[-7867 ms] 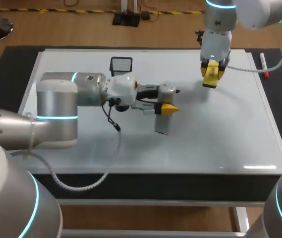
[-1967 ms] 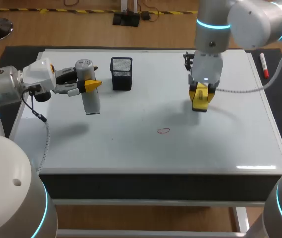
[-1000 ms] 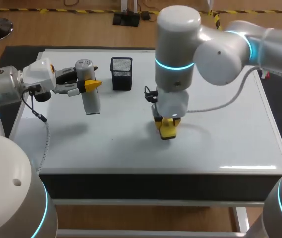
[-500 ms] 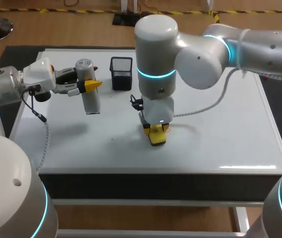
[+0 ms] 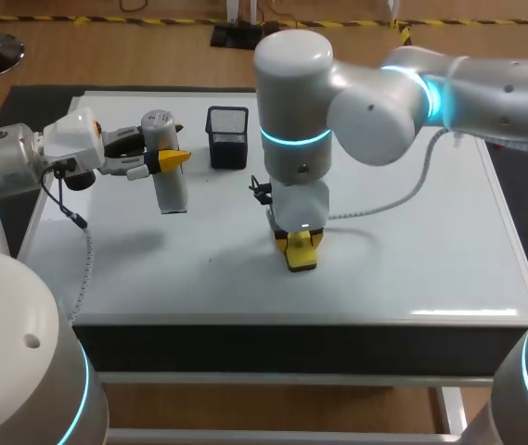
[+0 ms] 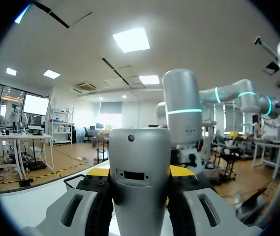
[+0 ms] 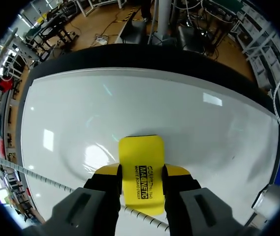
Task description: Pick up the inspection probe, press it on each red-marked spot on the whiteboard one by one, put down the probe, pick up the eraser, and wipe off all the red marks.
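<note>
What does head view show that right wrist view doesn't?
Head only: left pincer shut on the probe, and a black mesh cup beside it. Right wrist only: the eraser top face with its print, fingers on both sides. Both: right pincer holding the yellow eraser down at the whiteboard.

The left arm (image 5: 18, 162) lies level, its gripper (image 5: 167, 160) pointing sideways, fingers clamped on the probe (image 5: 171, 193). The right arm (image 5: 384, 88) reaches past the middle, wrist upright, its gripper (image 5: 302, 248) pointing straight down and pinching the eraser (image 7: 140, 152).
</note>
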Robot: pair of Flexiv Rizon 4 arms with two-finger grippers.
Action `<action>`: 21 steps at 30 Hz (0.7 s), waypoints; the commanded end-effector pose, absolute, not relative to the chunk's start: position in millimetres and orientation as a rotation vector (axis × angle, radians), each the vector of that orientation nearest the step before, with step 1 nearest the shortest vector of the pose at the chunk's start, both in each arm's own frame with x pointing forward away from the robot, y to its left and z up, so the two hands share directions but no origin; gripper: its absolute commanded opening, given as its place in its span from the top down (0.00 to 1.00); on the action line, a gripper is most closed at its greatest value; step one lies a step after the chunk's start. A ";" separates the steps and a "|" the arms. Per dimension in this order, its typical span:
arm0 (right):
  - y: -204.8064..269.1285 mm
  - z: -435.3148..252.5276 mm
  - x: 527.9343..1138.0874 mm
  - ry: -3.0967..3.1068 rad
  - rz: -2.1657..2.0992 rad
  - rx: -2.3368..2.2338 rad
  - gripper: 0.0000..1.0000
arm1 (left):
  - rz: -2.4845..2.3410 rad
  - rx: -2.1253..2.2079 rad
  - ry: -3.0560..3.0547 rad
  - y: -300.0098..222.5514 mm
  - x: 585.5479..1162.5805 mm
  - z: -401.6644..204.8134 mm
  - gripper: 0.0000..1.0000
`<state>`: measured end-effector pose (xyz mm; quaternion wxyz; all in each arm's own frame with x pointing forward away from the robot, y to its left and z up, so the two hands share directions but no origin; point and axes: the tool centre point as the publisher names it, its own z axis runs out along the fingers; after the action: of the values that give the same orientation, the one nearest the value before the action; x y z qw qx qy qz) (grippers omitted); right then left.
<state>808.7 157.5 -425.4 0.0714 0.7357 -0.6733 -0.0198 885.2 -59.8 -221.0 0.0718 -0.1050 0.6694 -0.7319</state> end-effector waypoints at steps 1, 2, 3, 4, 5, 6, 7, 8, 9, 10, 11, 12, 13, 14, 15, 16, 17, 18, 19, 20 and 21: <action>138.2 -433.2 813.0 -2.043 -0.075 2.203 1.00 | -2.203 -0.312 2.013 -59.4 886.2 -220.6 1.00; 134.5 -433.9 813.5 -2.050 -0.073 2.195 1.00 | -2.203 -0.312 2.013 -59.4 886.2 -220.6 1.00; 129.7 -434.7 814.4 -2.059 -0.073 2.186 1.00 | -2.203 -0.312 2.013 -59.4 886.2 -220.6 1.00; 126.9 -435.5 815.3 -2.064 -0.073 2.181 1.00 | -2.203 -0.312 2.013 -59.4 886.2 -220.6 1.00; 123.2 -436.0 816.3 -2.071 -0.075 2.173 1.00 | -2.203 -0.312 2.013 -59.4 886.2 -220.6 1.00; 119.4 -435.9 816.8 -2.079 -0.074 2.165 1.00 | -2.203 -0.312 2.013 -59.4 886.2 -220.6 1.00; 115.9 -435.9 817.7 -2.085 -0.074 2.159 1.00 | -2.203 -0.312 2.013 -59.4 886.2 -220.6 1.00; 112.3 -436.5 819.1 -2.095 -0.075 2.149 1.00 | -2.203 -0.312 2.013 -59.4 886.2 -220.6 1.00; 108.5 -436.9 820.3 -2.103 -0.074 2.141 1.00 | -2.203 -0.312 2.013 -59.4 886.2 -220.6 1.00; 104.8 -437.0 821.2 -2.107 -0.074 2.135 1.00 | -2.203 -0.312 2.013 -59.4 886.2 -220.6 1.00; 100.7 -437.0 822.3 -2.120 -0.074 2.122 1.00 | -2.203 -0.312 2.013 -59.4 886.2 -220.6 1.00; 97.3 -437.0 823.7 -2.125 -0.072 2.116 1.00 | -2.203 -0.312 2.013 -59.4 886.2 -220.6 1.00; 93.9 -437.0 825.1 -2.132 -0.072 2.109 1.00 | -2.203 -0.312 2.013 -59.4 886.2 -220.6 1.00; 90.9 -436.8 826.4 -2.139 -0.071 2.102 1.00 | -2.203 -0.312 2.013 -59.4 886.2 -220.6 1.00; 88.2 -436.7 827.8 -2.146 -0.068 2.094 1.00 | -2.203 -0.312 2.013 -59.4 886.2 -220.6 1.00; 86.1 -436.4 828.9 -2.149 -0.068 2.093 1.00 | -2.203 -0.312 2.013 -59.4 886.2 -220.6 1.00; 84.8 -435.9 829.6 -2.154 -0.067 2.089 1.00 | -2.203 -0.312 2.013 -59.4 886.2 -220.6 1.00; 82.7 -434.6 830.8 -2.160 -0.066 2.086 1.00 | -2.203 -0.312 2.013 -59.4 886.2 -220.6 1.00; 81.6 -433.6 831.7 -2.162 -0.065 2.085 1.00 | -2.203 -0.312 2.013 -59.4 886.2 -220.6 1.00; 80.6 -432.1 832.0 -2.166 -0.063 2.084 1.00 | -2.203 -0.312 2.013 -59.4 886.2 -220.6 1.00; 80.1 -431.2 832.5 -2.170 -0.062 2.084 1.00 | -2.203 -0.312 2.013 -59.4 886.2 -220.6 1.00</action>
<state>831.7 90.6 -426.8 0.0715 0.6899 -0.7201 -0.0188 885.2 -59.8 -221.0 0.0718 -0.1050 0.6694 -0.7319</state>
